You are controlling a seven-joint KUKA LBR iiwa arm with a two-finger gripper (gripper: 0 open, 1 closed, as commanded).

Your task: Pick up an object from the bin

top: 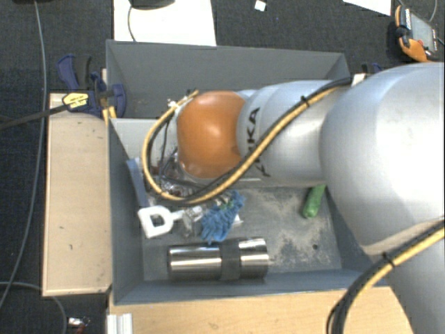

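My gripper (169,178) is low over the left part of the bin, its body mostly hidden under the arm's orange cover. Just in front of it lies a white plastic piece with a square hole (156,220). Next to that, a blue crumpled, fringed thing (221,219) lies partly under the gripper's edge. A shiny metal cylinder with a dark band (217,259) rests along the bin's near wall.
A green stick-like thing (313,202) lies at the right of the bin floor, close to the arm. A thin blue strip (133,171) leans on the left wall. The arm and its cable loop cover the bin's back half.
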